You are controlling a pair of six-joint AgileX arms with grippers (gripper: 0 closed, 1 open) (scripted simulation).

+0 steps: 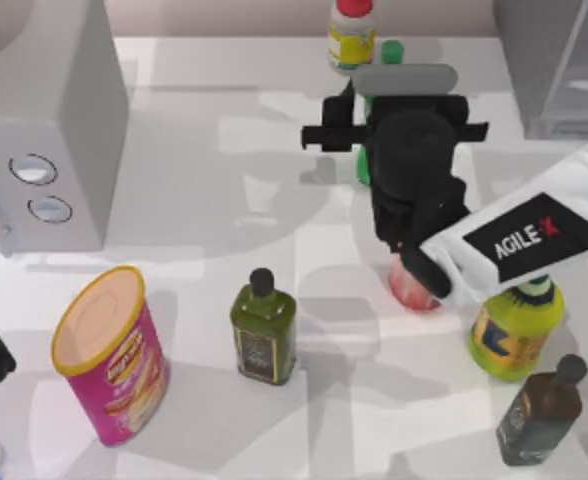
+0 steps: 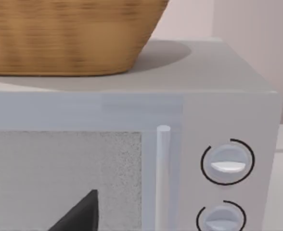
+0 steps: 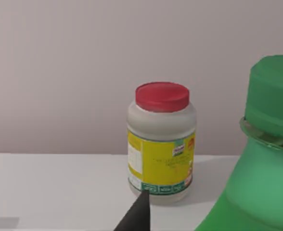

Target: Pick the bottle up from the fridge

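The small bright green plastic bottle with a green cap stands on the white worktop near the far edge, just beside a white red-capped jar with a yellow label, and well left of the large grey fridge cabinet with a glassy panel in the top view's right rear corner, so it is outside the fridge. The right claw is right beside the bottle's upper part; whether its fingers are apart or together cannot be told. The left arm is parked at the left edge, its camera facing a pale grey box with two round dials that carries a woven basket.

The bottle looks light, stiff and smooth (probably slippery), so I would take hold on the body below the cap's collar, not on the tapering shoulder.

The worktop is flat, pale and crowded: a pink snack can, a dark olive bottle and a yellow-green bottle stand nearer the front. A plain pale wall closes off the back.
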